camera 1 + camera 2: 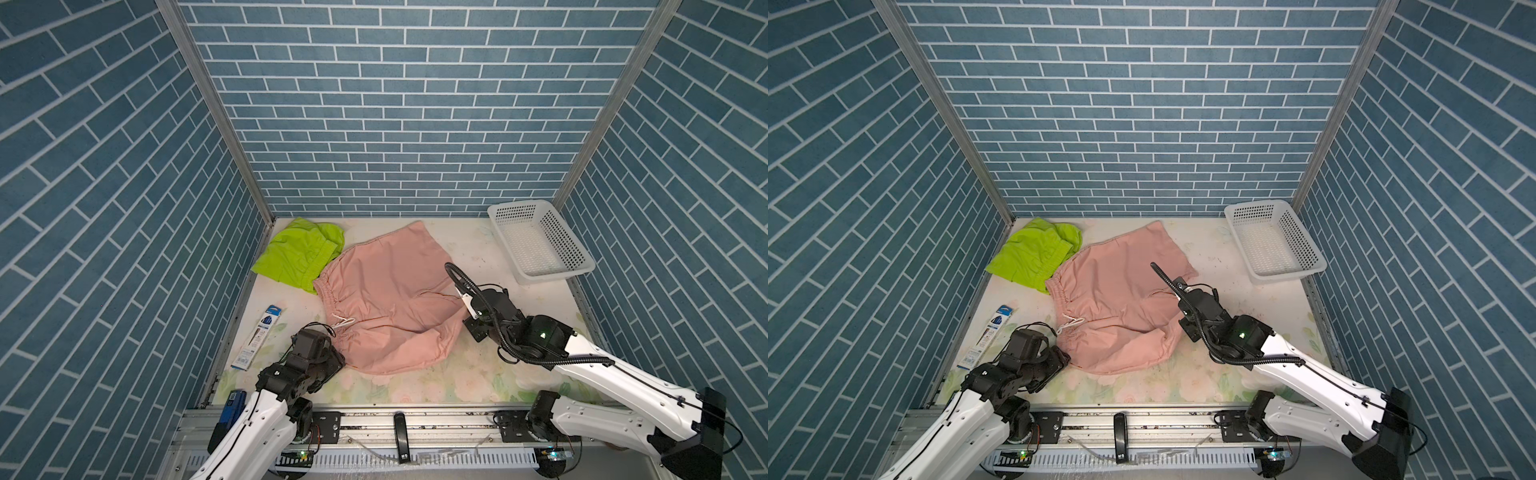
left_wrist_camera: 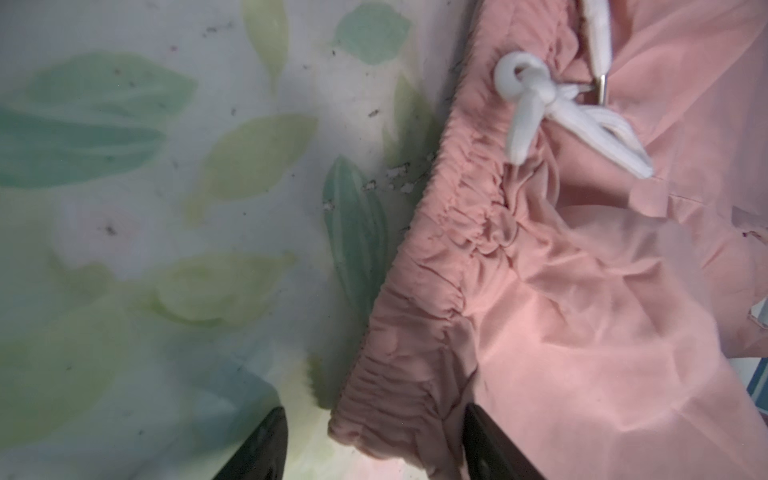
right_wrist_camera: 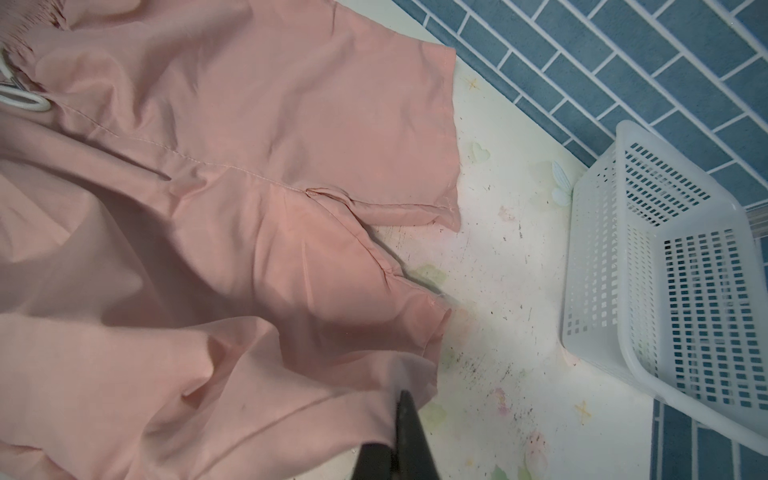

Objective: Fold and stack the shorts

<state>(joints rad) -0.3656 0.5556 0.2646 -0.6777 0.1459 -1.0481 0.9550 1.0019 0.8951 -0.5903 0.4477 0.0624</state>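
Everywhere blue brick walls, floral tabletop; left gripper spread, right gripper clamped on pink shorts

Middle shorts touch the back-left shorts; basket stands back-right.

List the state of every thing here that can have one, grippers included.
Pink shorts: spread out, not folded.
Green shorts: crumpled, not folded, back left corner.
Basket: upright, empty.
Packet: lying flat.
Left gripper: open, astride the waistband.
Right gripper: shut on the pink shorts.
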